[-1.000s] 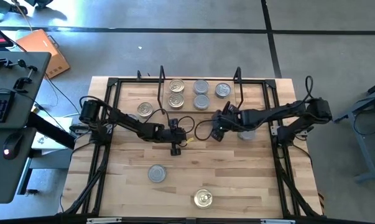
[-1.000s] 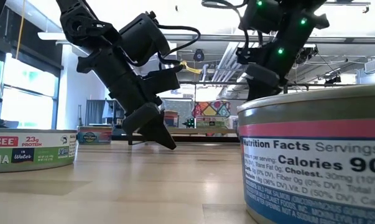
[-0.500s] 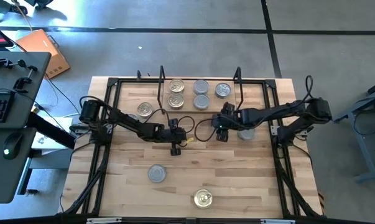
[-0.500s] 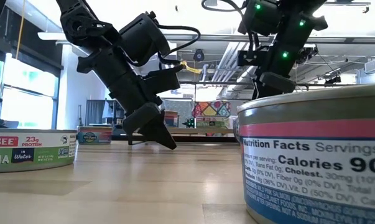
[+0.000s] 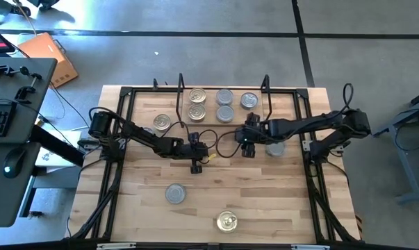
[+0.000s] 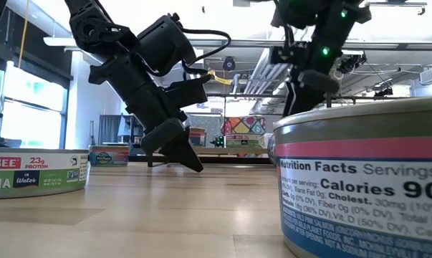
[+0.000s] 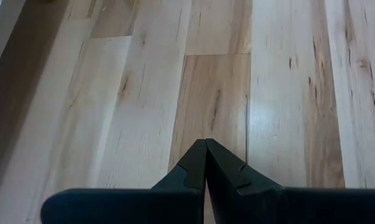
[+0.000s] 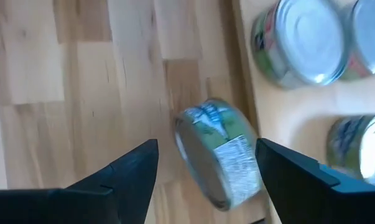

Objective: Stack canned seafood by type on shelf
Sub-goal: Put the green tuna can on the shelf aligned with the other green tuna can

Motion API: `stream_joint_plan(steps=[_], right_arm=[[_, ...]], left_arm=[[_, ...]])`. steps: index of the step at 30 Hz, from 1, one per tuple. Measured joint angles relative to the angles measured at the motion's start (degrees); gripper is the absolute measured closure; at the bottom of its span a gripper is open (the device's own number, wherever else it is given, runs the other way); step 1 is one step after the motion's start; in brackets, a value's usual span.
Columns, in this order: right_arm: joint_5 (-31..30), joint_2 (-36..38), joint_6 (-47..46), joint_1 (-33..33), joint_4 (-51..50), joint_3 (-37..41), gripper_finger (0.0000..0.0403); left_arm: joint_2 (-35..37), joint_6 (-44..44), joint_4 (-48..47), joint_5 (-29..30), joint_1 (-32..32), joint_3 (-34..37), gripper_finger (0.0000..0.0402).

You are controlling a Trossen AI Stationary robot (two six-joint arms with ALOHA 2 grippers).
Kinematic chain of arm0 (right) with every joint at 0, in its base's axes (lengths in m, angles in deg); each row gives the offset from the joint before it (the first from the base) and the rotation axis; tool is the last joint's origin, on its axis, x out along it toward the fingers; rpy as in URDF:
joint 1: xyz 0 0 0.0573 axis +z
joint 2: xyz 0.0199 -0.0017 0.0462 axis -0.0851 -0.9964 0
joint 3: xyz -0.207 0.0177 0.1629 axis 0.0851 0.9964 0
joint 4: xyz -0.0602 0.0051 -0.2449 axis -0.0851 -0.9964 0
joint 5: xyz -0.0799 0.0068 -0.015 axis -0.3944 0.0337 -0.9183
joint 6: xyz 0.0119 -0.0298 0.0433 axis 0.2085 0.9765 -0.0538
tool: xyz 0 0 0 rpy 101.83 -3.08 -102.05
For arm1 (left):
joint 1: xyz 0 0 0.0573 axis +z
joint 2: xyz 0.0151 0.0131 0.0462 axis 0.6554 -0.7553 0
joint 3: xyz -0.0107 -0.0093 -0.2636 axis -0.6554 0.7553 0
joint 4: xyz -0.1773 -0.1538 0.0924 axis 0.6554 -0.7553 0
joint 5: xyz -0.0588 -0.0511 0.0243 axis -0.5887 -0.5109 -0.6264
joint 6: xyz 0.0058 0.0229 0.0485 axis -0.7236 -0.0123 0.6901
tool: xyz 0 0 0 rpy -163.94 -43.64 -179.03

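Just right of the centre of the high view, the right gripper is seen with its jaws spread; in the right wrist view a tilted can lies between the two dark fingers, its paper label and grey end showing, and whether the fingers touch it cannot be told. Left of centre in the high view, the left gripper is held over bare boards with its jaws pressed together, nothing pinched between them. The shelf sits in the upper middle of the frame, and on it five cans are set in short rows, gold lids to the left and grey lids to the right. A gold-lidded can is placed just left of the shelf. Two loose cans are found in the lower middle of the wooden table, well apart from the shelf.
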Motion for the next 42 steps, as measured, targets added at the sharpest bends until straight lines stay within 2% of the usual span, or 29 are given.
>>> stream_joint_plan(steps=[8,15,20,25,30,32,34,39,42], right_arm=[[2.3,-0.4,10.5,-3.2,-0.4,-1.7,0.0141],[6.5,-4.9,16.3,-6.9,1.6,-1.7,0.0141],[7.8,-7.9,16.8,-7.8,3.8,-1.7,0.0147],[8.4,-8.3,15.3,-7.8,3.7,-1.7,0.019],[8.3,-8.3,11.8,-6.6,3.5,-1.8,0.0276],[8.1,-8.3,9.8,-5.7,1.2,-2.7,0.0278],[4.3,-8.3,7.6,-4.3,-3.0,-4.4,0.0278],[-11.1,-8.3,3.5,-0.9,-11.5,-9.4,0.0278],[-18.1,-8.2,1.5,-0.2,-13.0,-10.5,0.0278]], left_arm=[[0.0,0.0,0.0,-0.4,0.0,0.0,0.0401],[0.0,0.0,0.1,-1.5,0.0,0.0,0.0401],[0.0,0.0,0.0,-1.5,0.0,0.0,0.0401],[0.0,0.0,0.0,-1.5,0.0,0.0,0.0401],[0.0,0.0,0.0,-1.5,0.0,0.0,0.0401],[0.0,0.0,0.0,-1.5,0.0,0.0,0.0401],[0.0,0.0,0.0,-1.5,0.0,0.0,0.0401],[0.0,0.0,0.0,-1.5,0.0,0.0,0.0401],[0.0,0.0,0.0,-1.5,-0.1,0.0,0.0401]])
